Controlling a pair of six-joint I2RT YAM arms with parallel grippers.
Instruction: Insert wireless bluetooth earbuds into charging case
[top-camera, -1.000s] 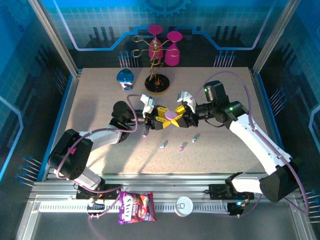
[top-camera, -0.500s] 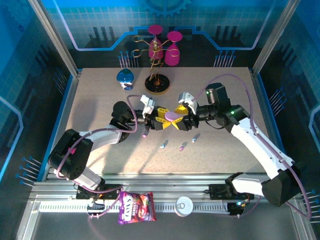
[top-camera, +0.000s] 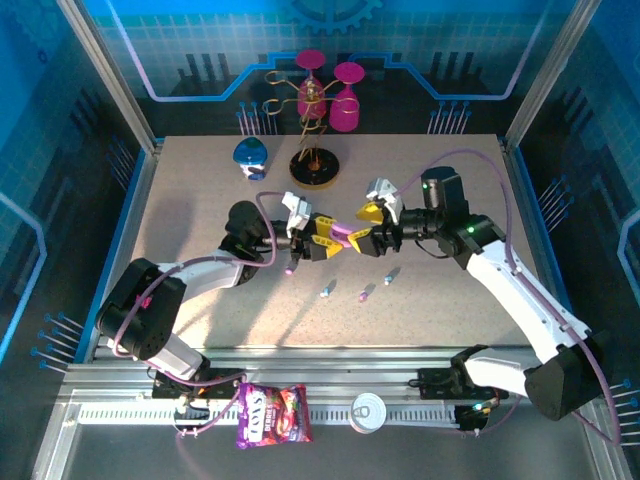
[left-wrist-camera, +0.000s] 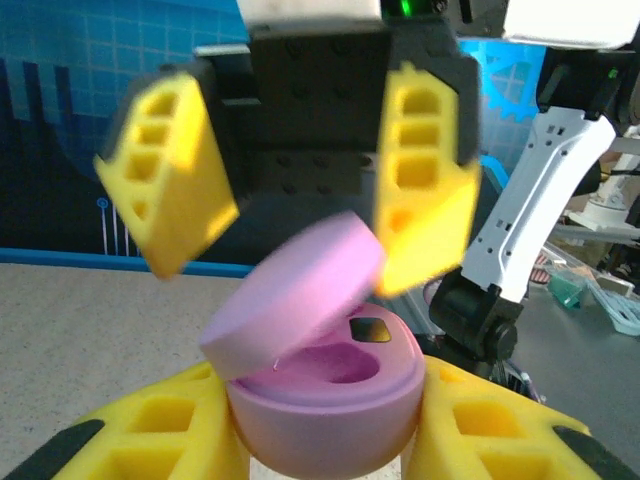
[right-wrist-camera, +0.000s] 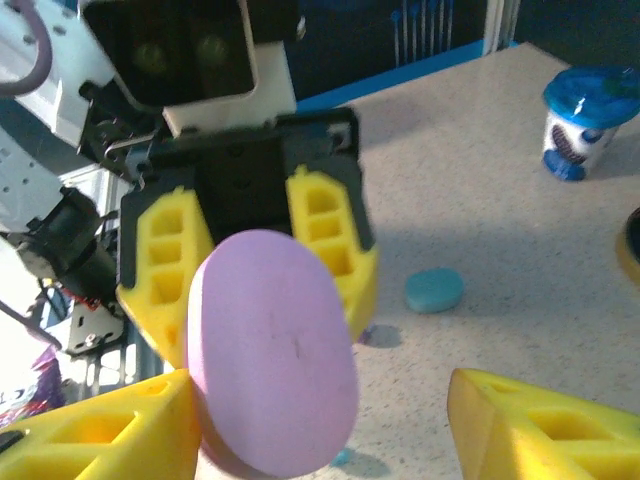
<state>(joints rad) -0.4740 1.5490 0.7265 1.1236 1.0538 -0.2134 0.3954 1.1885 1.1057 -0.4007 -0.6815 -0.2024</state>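
Right pincer (top-camera: 368, 226) has let go of the lid (left-wrist-camera: 295, 290) and backed off open; left pincer (top-camera: 322, 241) clamps the purple case (left-wrist-camera: 320, 405), now ajar for the earbuds (top-camera: 365, 295).

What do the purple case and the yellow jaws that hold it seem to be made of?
Purple case: likely hard plastic, matte to satin. The shell is smooth and evenly coloured with a soft highlight, and its lid has a crisp edge. Jaws of the left gripper: probably 3D-printed or moulded plastic, matte yellow, with open rectangular cells. Whether they are rigid or flexible is unclear.
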